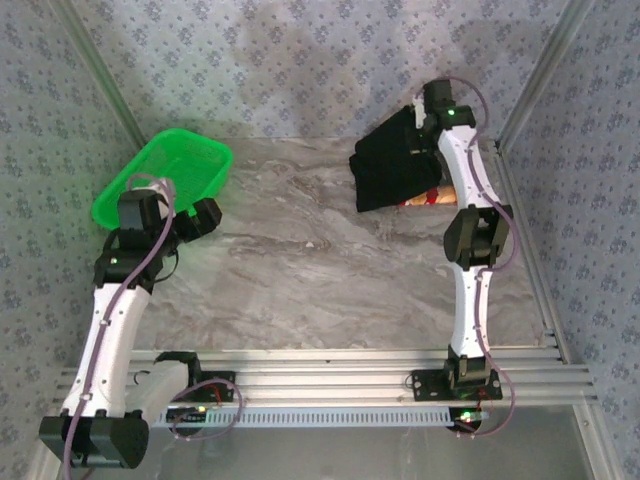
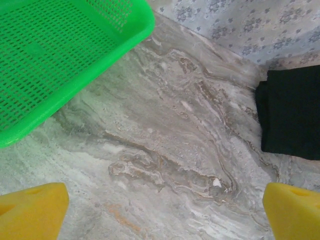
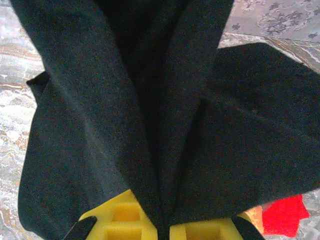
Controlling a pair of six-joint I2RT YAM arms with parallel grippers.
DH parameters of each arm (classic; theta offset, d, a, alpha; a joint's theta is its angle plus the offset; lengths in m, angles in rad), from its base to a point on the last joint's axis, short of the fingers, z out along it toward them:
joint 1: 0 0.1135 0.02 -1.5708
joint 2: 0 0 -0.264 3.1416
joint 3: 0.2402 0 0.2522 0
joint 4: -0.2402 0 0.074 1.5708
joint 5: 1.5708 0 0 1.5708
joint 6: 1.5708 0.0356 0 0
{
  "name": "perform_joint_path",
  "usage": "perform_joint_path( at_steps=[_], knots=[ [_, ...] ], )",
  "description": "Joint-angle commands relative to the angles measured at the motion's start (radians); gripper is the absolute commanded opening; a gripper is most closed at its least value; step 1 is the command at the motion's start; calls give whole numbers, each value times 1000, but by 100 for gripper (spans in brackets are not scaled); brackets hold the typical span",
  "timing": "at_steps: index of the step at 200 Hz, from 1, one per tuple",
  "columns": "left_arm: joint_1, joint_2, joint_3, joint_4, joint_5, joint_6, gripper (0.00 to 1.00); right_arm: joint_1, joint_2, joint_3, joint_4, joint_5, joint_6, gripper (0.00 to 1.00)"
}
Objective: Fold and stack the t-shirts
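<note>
The right gripper [image 3: 162,226] is pinched shut on a gathered fold of the black t-shirt [image 3: 100,125], and the cloth fans up and away from the jaws in deep soft pleats. In the overhead view that shirt sits at the far right of the table [image 2: 175,140], partly raised and bunched under the arm, close against the patterned wall [image 1: 300,70]. A corner of the red t-shirt [image 3: 282,215] peeks out beside and below it, small and already squared, touching or just under the black cloth; which of the two I cannot tell. The black shirt looks light and limp: it will sag, drag and crease rather than hold a shape, so I judge an edge or a corner a better hold than a bunched middle, and a second hold would help to spread it flat. The left gripper [image 2: 162,210] hangs with its jaws wide and nothing between them, over bare table, well apart from the shirts. Just beside it stands the green basket [image 2: 100,65], at the far left. The right arm [image 1: 470,230] itself lies over the red shirt and crowds that corner.
</note>
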Motion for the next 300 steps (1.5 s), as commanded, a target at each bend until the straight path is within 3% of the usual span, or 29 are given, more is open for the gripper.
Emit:
perform_joint_path(
  at_steps=[1, 67, 170, 245, 300],
  knots=[
    [4, -17, -11, -25, -20, 21, 100, -46, -32, 35, 61, -83, 24, 0],
    [8, -54, -46, -56, -61, 29, 100, -179, 25, -12, 116, -249, 73, 0],
    [40, -188, -77, -269, -149, 107, 99, -305, 70, -92, 198, -452, 170, 0],
    [46, -231, -97, -277, -142, 86, 100, -356, 84, -93, 177, -343, 224, 5],
    [46, -242, -99, -295, -139, 81, 100, -393, 136, -93, 164, -375, 264, 6]
  ],
)
